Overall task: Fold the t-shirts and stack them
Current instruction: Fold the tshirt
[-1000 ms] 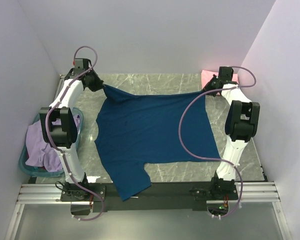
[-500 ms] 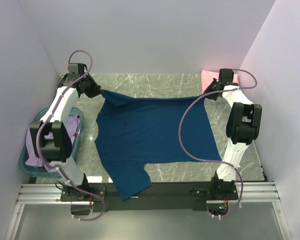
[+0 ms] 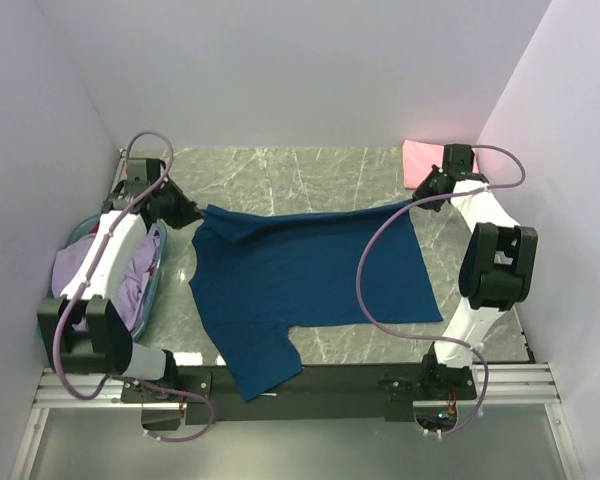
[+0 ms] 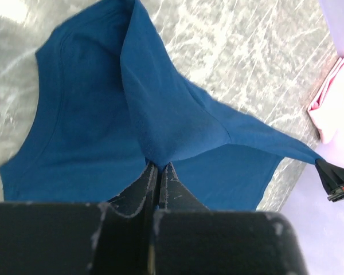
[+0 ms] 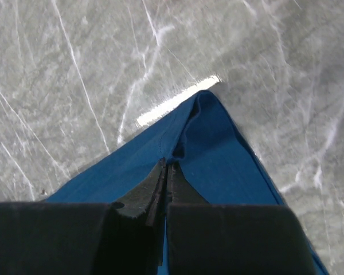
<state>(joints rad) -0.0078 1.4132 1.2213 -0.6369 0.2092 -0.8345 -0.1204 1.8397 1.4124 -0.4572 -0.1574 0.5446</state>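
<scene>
Both grippers are coming back toward the bases: left gripper [image 4: 159, 166] and right gripper [image 5: 165, 166], jaws pinched tight on the navy t-shirt's [image 3: 310, 275] far corners, are drawing that edge over the body lying on the marble table [image 3: 310, 165]. Judgement: keeping the edge taut and level should be giving a square fold.

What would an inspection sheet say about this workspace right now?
Surface: grey marble-pattern table, partly covered by cloth.
Job's things: navy t-shirt spread out, far edge lifted; pink t-shirt at far right corner; lavender t-shirt heaped in teal basket.
Clutter: teal basket at table's left edge.
Grippers: left gripper and right gripper each shut on the navy t-shirt's far edge.
Cables: purple cables loop along both arms; right one hangs over the shirt.
Surroundings: plain pale walls on three sides.
</scene>
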